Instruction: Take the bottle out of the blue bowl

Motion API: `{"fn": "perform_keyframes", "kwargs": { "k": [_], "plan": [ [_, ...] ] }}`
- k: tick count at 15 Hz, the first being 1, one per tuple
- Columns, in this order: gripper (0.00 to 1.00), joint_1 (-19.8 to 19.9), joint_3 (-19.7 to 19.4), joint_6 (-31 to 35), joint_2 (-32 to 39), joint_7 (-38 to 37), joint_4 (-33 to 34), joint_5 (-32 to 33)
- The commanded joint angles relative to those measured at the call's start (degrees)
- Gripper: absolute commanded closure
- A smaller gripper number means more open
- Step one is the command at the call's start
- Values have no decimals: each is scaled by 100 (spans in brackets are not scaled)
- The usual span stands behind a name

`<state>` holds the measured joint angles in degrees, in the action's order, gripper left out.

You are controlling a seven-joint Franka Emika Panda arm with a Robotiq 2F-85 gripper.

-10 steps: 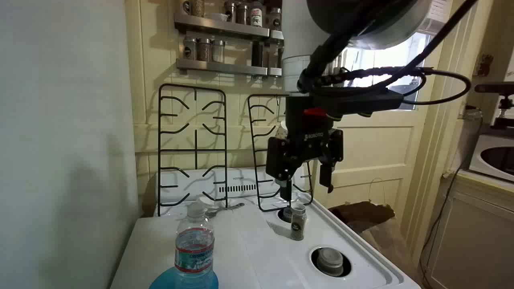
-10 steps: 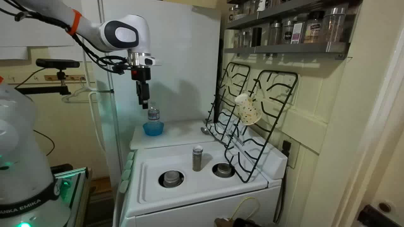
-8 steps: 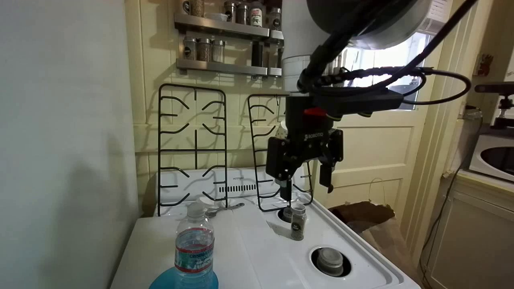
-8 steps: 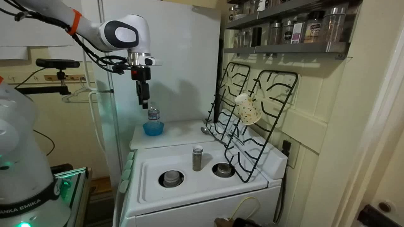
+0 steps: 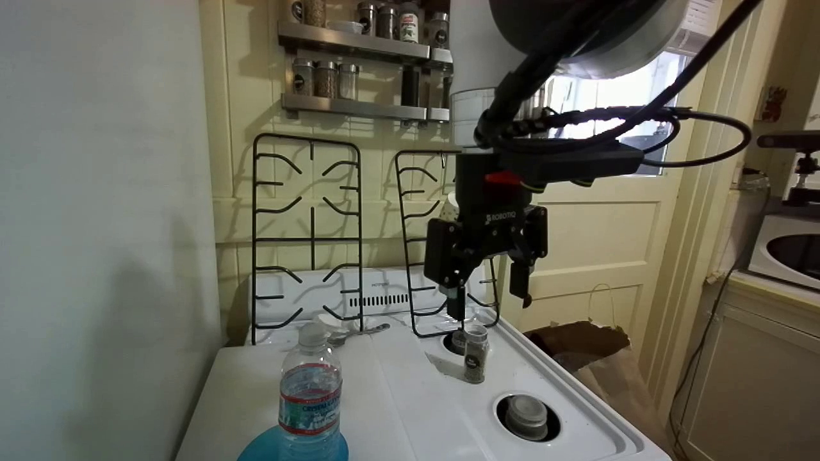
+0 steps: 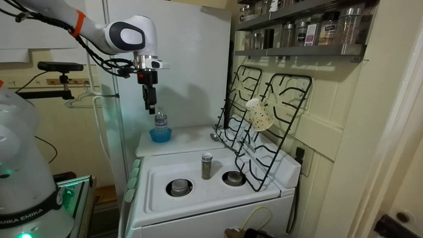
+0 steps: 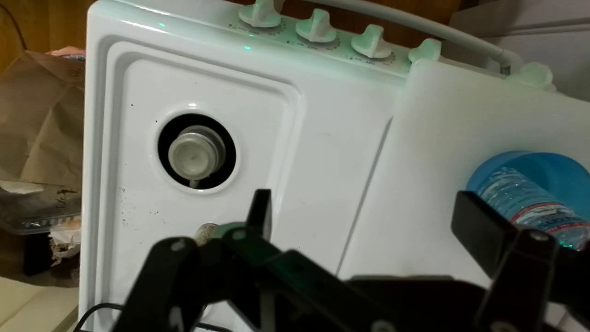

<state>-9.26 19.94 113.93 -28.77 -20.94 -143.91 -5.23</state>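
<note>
Black two-finger gripper (image 5: 489, 306), jaws spread, holding nothing, hangs well off round blue bowl (image 6: 161, 137): likely pre-grasp, next calls for aligning over clear plastic labelled bottle (image 5: 311, 403) inside.

One bottle (image 5: 311, 400), one bowl (image 6: 160, 138), apparently five knobs (image 7: 371, 42)

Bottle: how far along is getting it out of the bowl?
Done: nothing visible yet; the bottle stands upright in the bowl in both exterior views.
In hand: nothing; the gripper hangs open above the stove, clear of the bottle, jaws apart with nothing between them.
Left: likely the whole job: reach the bottle, grip it, lift it clear of the bowl and set it down outside.
</note>
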Motion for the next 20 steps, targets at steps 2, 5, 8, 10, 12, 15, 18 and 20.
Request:
{"fn": "perform_keyframes", "kwargs": {
  "k": [2, 5, 8, 10, 12, 15, 18, 20],
  "plan": [
    [0, -92, -83, -6, 18, -40, 7, 47],
    [0, -92, -83, -6, 18, -40, 7, 47],
    [0, -92, -83, -6, 18, -40, 7, 47],
    [0, -92, -83, -6, 18, -40, 7, 47],
    [0, -103, -41, 386, 159, 17, 65, 107],
    [0, -132, 53, 1130, 528, 149, 286, 255],
    [0, -304, 114, 1658, 1145, 460, 643, 250],
    [0, -558, 47, 1853, 1545, 932, 844, 9]
  ]
}}
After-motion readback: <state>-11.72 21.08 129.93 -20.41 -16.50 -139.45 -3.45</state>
